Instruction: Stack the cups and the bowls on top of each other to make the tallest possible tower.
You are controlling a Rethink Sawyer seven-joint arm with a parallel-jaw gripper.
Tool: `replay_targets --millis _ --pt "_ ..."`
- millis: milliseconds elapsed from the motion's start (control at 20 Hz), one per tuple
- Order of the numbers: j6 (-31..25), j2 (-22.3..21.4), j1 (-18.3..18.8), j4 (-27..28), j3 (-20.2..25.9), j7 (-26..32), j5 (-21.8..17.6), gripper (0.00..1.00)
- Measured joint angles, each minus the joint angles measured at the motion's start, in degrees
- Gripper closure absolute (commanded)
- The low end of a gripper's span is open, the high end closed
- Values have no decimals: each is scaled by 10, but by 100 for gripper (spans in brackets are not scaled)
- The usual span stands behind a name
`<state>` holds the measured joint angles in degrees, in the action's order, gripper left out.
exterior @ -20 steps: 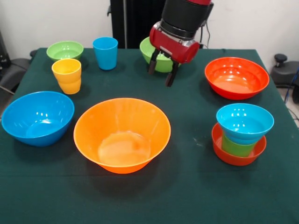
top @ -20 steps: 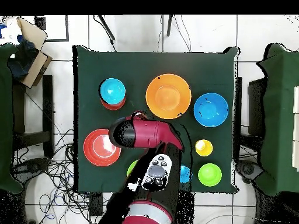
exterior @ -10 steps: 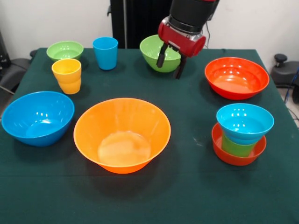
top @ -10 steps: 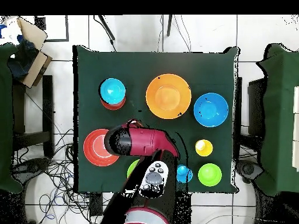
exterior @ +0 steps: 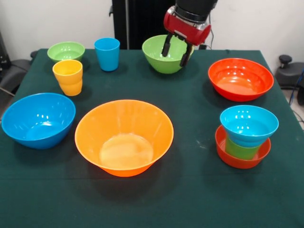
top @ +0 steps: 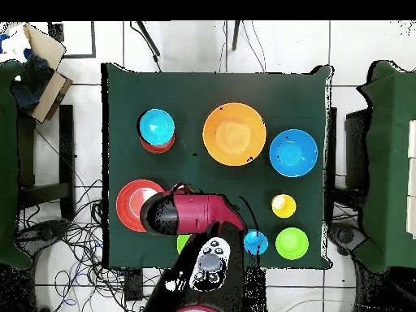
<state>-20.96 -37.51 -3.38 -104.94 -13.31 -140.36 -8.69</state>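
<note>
Gripper in front of the green bowl, tower unfinished

The gripper (exterior: 175,49) hovers in front of the green bowl (exterior: 164,54), jaws spread and holding nothing. The tower (exterior: 245,136), blue bowl on green cup in a red-orange bowl, stands well apart, nearer the big red bowl (exterior: 240,78).

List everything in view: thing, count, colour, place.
Tower: one stack, blue bowl on green cup in small red-orange bowl, front view's right.
Large bowls: orange centre; blue left; red right rear; green rear, behind the end effector.
Small green bowl: one, rear left corner.
Cups: blue rear left; yellow-orange in front of the small green bowl.
Table: dark green cloth.
Other tables: green-draped, at both sides, overhead view.
End effector: red and black, open, in front of the green bowl.
</note>
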Motion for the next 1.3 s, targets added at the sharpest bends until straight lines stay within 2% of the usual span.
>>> replay_targets --millis 400,600,950,1300 --pt "28 21 -6 -2 6 0 -25 0" --pt "45 34 -1 -2 15 0 -26 0" --pt "58 64 30 -14 52 0 -25 0" --pt "55 72 23 -40 58 0 -25 0"
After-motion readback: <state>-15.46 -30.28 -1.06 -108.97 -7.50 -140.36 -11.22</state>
